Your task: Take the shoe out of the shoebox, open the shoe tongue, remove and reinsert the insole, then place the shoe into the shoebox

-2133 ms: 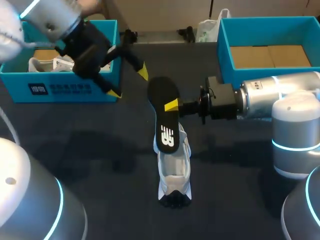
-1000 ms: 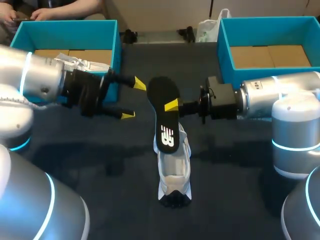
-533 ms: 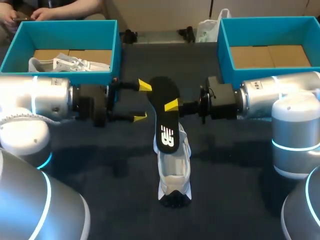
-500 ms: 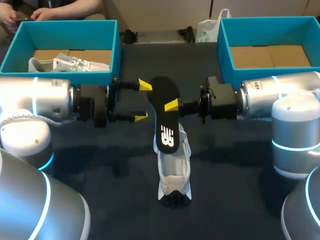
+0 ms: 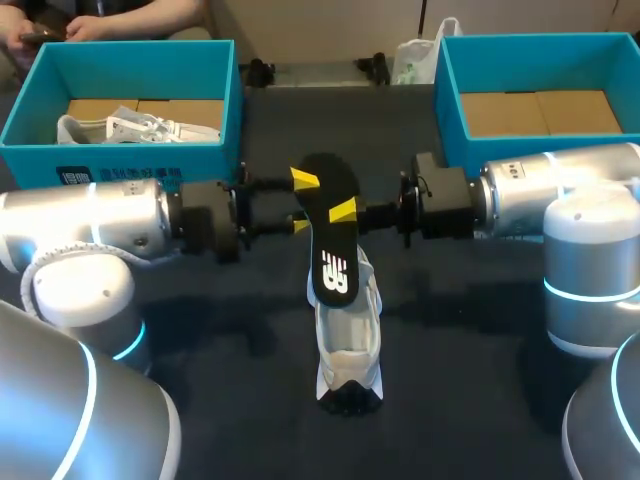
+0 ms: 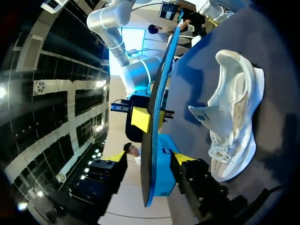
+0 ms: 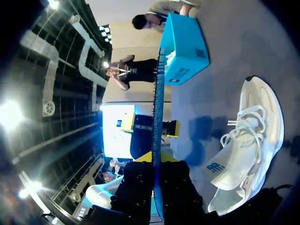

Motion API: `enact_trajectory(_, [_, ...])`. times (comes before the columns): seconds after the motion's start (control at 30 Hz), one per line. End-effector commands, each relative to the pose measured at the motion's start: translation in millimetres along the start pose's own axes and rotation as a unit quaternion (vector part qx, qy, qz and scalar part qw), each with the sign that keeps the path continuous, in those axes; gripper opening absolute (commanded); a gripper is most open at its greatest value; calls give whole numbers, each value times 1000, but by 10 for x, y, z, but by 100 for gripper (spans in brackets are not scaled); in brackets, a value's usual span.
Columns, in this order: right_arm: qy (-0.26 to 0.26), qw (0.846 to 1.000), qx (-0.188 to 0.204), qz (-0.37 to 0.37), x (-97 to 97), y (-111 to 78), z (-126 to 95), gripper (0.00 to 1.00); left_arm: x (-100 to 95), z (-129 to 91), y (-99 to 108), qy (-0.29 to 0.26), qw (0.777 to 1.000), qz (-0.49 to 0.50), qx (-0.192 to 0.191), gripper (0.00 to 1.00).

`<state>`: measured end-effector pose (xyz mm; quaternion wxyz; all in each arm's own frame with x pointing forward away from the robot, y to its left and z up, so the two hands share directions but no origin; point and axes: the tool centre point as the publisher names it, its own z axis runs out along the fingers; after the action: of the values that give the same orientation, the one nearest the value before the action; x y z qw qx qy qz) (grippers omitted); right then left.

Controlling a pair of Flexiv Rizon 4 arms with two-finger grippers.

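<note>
Black insole (image 5: 326, 250) with white logo hangs over white shoe (image 5: 348, 350).

Shoe front: in the head view the raised insole (image 5: 330, 235) covers the shoe (image 5: 348, 345) from its tongue toward 12 o'clock.
Right pincer (image 5: 342, 212): one yellow tip shows on the insole; the other finger is hidden behind it.
Left pincer (image 5: 301, 203): the tip nearer 6 o'clock is partly behind the insole's edge.
Second shoe (image 5: 135, 128): its lower part is hidden by the near wall of the left shoebox (image 5: 130, 165).
Right shoebox (image 5: 447, 100): cut off at 3 o'clock.
Insole faces: nearly edge-on in both wrist views, the black face a narrow strip in the left one.
</note>
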<state>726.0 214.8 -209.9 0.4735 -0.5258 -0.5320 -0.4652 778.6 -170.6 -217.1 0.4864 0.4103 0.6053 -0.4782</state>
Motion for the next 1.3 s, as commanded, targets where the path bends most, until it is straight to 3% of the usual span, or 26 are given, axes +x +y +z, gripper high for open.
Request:
enact_trajectory(0.03, [0, 1000, -1, 0, -1, -2, 12, 0, -3, 86, -24, -6, 1000, 0, -7, 47])
enact_trajectory(0.53, [0, 1000, -1, 0, -1, -2, 12, 0, -20, 123, -62, -13, 1000, 11, -14, 25])
enact_trajectory(0.87, [0, 1000, -1, 0, -1, -2, 12, 0, -15, 126, -106, -15, 1000, 16, -11, 15])
enact_trajectory(0.93, [0, 1000, -1, 0, -1, -2, 12, 0, -16, 126, -107, -15, 1000, 17, -11, 0])
enact_trajectory(1.17, [0, 1000, -1, 0, -1, -2, 12, 0, -28, 128, -123, -15, 1000, 21, -11, 0])
enact_trajectory(1.2, [0, 1000, -1, 0, -1, -2, 12, 10, -29, 128, -124, -15, 1000, 21, -12, 0])
enact_trajectory(1.23, [0, 1000, -1, 0, -1, -2, 12, 47, -33, 123, -127, -15, 1000, 21, -12, 0])
enact_trajectory(1.27, [-3, 1000, -4, -8, 5, -7, -7, 100, -34, 112, -130, -15, 1000, 21, -12, 0])
enact_trajectory(1.3, [-3, 1000, -10, -15, 9, -17, -31, 100, -34, 100, -133, -15, 1000, 22, -12, 0])
